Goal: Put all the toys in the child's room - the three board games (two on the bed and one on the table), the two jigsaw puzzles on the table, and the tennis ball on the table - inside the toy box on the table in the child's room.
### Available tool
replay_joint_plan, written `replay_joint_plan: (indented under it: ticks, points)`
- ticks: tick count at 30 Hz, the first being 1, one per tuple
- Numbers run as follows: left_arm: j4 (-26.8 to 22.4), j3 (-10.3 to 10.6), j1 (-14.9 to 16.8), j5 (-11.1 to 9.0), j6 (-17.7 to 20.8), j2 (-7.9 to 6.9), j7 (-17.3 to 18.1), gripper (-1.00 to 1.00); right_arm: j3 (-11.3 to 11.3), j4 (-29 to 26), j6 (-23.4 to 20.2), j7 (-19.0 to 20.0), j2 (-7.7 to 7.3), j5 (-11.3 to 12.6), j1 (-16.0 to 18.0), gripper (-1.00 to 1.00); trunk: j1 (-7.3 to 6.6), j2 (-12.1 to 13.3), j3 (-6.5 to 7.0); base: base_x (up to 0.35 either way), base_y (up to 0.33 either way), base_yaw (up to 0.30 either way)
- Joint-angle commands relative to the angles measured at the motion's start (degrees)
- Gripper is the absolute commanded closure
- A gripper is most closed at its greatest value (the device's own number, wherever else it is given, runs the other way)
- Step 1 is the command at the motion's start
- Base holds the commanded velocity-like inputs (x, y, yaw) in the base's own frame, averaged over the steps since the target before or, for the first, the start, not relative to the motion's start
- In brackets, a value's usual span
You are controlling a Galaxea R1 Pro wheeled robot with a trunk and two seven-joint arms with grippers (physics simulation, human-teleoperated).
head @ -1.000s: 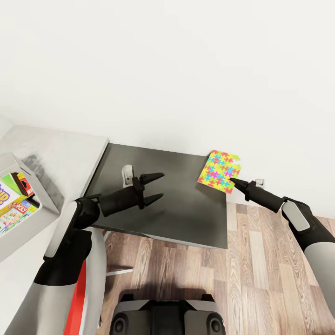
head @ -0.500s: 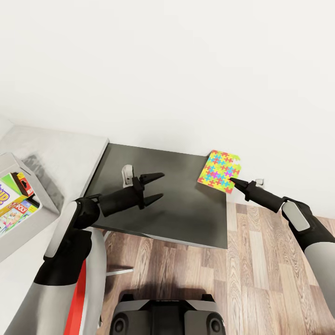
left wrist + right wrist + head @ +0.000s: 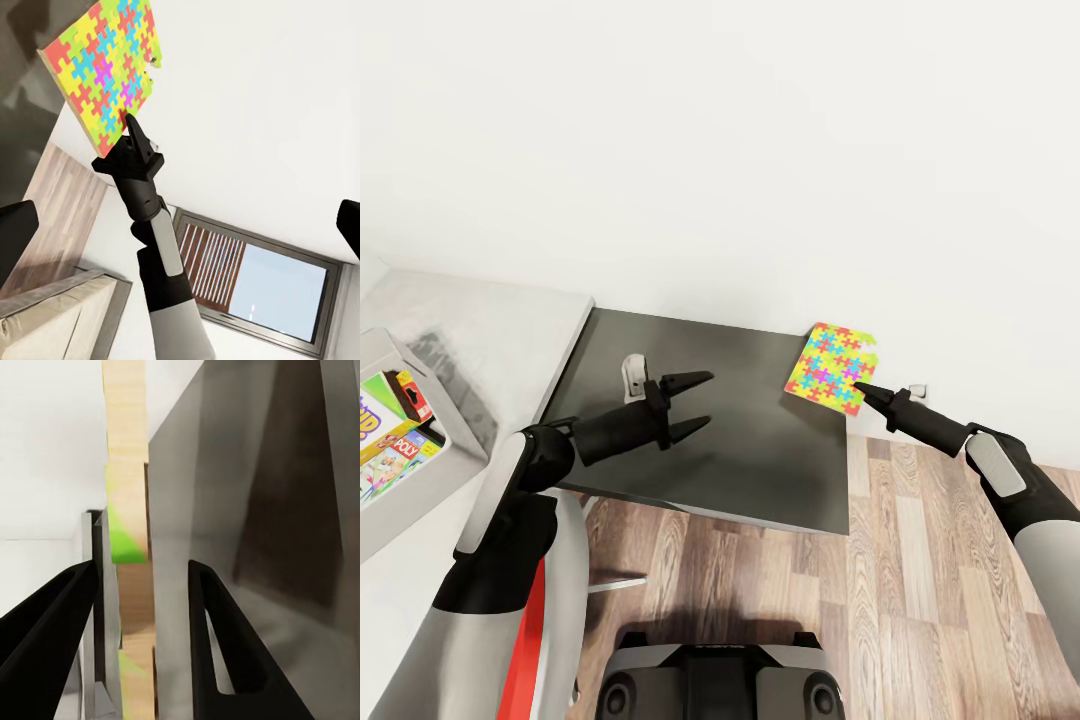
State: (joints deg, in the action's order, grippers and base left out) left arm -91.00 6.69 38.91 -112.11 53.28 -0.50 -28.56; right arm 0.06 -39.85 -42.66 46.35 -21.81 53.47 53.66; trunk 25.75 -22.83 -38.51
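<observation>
The right gripper (image 3: 859,387) straddles the multicoloured jigsaw sheet (image 3: 831,367) at the dark table's (image 3: 760,470) corner — the left gripper (image 3: 698,402) hovers, fingers spread.

Room over the dark table, tight at its far right corner.

I see bare tabletop (image 3: 740,440) between my two arms, open for a pass. A small grey upright fitting (image 3: 632,376) stands just behind my left gripper (image 3: 698,404). The jigsaw puzzle (image 3: 831,368) lies at the far right corner against the white wall (image 3: 760,150), my right gripper (image 3: 863,391) at its near edge. Wood floor (image 3: 920,560) is open to the right.
</observation>
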Motion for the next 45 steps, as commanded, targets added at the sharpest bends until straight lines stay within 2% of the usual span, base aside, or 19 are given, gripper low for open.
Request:
replay_joint_plan:
  ticks: [1,7,20,21,22,30,40,45]
  points:
    - [-0.10,-0.02,-0.11,-0.58,0.09,0.10,-0.24,-1.00,0.10,0.36,-0.01,0.35,0.13,0.02,0.12,1.00,0.03,-0.09,-0.06,0.000,0.000,0.000]
    - [-0.07,-0.11,-1.20,0.90,0.85,-1.72,0.93,-1.00,1.00,-0.94,-1.43,1.22,-1.83,0.05,-1.83,1.00,0.03,-0.09,0.18,0.000,0.000,0.000]
    - [0.00,-0.10,-1.66,1.53,1.24,-2.69,1.41,-1.00,1.35,-5.14,-5.44,1.66,-6.00,0.13,-3.42,1.00,0.03,-0.09,1.22,0.000,0.000,0.000]
    - [-0.01,-0.10,-1.68,1.55,1.25,-2.74,1.43,-1.00,1.39,-5.46,-5.80,1.67,-6.07,0.13,-3.47,1.00,0.03,-0.09,1.31,0.000,0.000,0.000]
    - [0.00,-0.10,-1.69,1.57,1.26,-2.78,1.46,-1.00,1.43,-8.86,-7.12,1.68,-6.12,0.12,-3.50,1.00,0.03,-0.09,1.40,0.000,0.000,0.000]
    - [-0.07,-0.04,-1.72,1.61,1.29,-2.84,1.54,-1.00,1.47,-11.39,-12.05,1.77,-6.43,0.03,-3.69,1.00,0.03,-0.09,2.13,0.000,0.000,0.000]
    - [-0.07,-0.04,-1.73,1.63,1.30,-2.81,1.57,-1.00,1.44,-15.30,-13.89,1.80,-6.72,0.04,-5.47,1.00,0.03,-0.09,3.05,0.000,0.000,0.000]
    - [-0.19,-0.09,-1.78,1.63,1.37,-2.89,1.98,-1.00,1.44,-19.65,-14.94,1.85,-6.89,0.05,-7.49,1.00,0.03,-0.09,3.51,0.000,0.000,0.000]
